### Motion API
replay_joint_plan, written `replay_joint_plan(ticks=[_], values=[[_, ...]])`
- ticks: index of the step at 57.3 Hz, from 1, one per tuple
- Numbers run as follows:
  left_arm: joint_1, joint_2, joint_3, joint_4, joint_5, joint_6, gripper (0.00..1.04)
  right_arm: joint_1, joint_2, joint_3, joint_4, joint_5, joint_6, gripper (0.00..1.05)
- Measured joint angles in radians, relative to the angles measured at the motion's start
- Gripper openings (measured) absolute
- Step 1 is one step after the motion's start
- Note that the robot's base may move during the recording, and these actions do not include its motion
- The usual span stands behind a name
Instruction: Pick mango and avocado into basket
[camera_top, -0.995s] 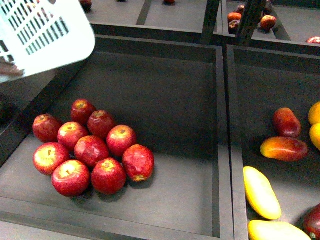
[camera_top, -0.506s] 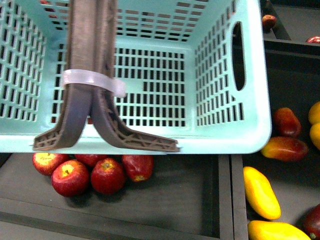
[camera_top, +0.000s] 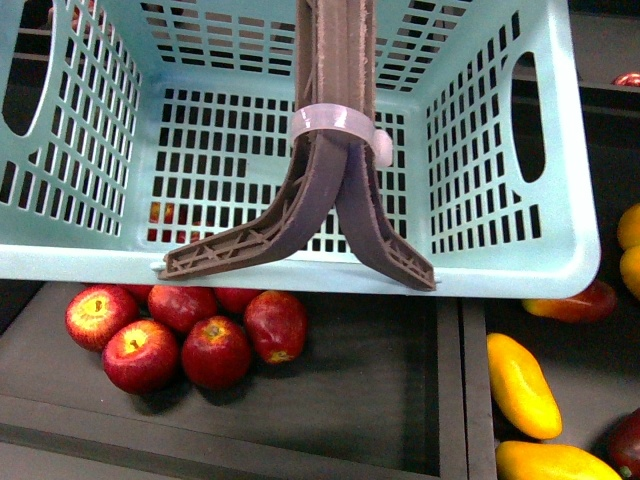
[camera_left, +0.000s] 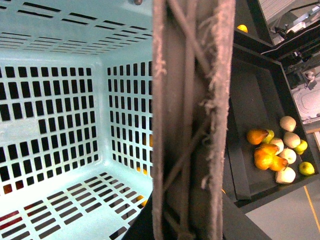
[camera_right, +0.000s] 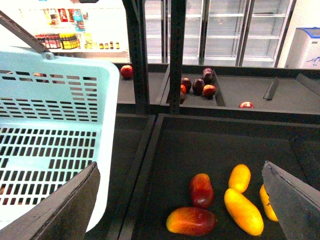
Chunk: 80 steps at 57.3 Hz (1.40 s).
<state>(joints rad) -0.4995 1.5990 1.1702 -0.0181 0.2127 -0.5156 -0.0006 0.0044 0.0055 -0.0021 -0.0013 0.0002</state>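
Zero fruits in basket (camera_top: 80, 265); we see it empty. Mango (camera_right: 243, 211) lies ahead, between parted, empty right fingers (camera_right: 65, 210). Avocado unseen. Left fingers' state: we cannot tell.

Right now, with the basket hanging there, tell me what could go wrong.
The basket hangs over the apples; set down there, it could bruise them. It fills the front view, hiding much of the bins. The yellow mango lies close to red mangoes, so the open right gripper might bump those.
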Motion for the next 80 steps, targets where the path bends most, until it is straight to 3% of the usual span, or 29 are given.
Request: replay_joint_plan(ticks=[41, 46, 49, 62, 80], values=[[-0.008, 0.000, 0.003, -0.014, -0.028, 0.014, 0.06, 0.000, 0.000, 0.000, 0.000, 0.000, 0.000, 0.97], [-0.008, 0.000, 0.003, -0.014, -0.027, 0.014, 0.06, 0.032, 0.038, 0.003, 0.009, 0.125, 0.014, 0.97], [-0.007, 0.000, 0.003, -0.014, -0.028, 0.014, 0.06, 0.026, 0.165, 0.022, 0.088, 0.172, 0.021, 0.97], [-0.007, 0.000, 0.004, -0.014, -0.029, 0.015, 0.06, -0.136, 0.901, 0.245, 0.441, 0.066, -0.060, 0.97], [-0.008, 0.000, 0.005, -0.014, -0.029, 0.015, 0.06, -0.237, 1.612, 0.429, 0.679, -0.049, -0.322, 0.97]])
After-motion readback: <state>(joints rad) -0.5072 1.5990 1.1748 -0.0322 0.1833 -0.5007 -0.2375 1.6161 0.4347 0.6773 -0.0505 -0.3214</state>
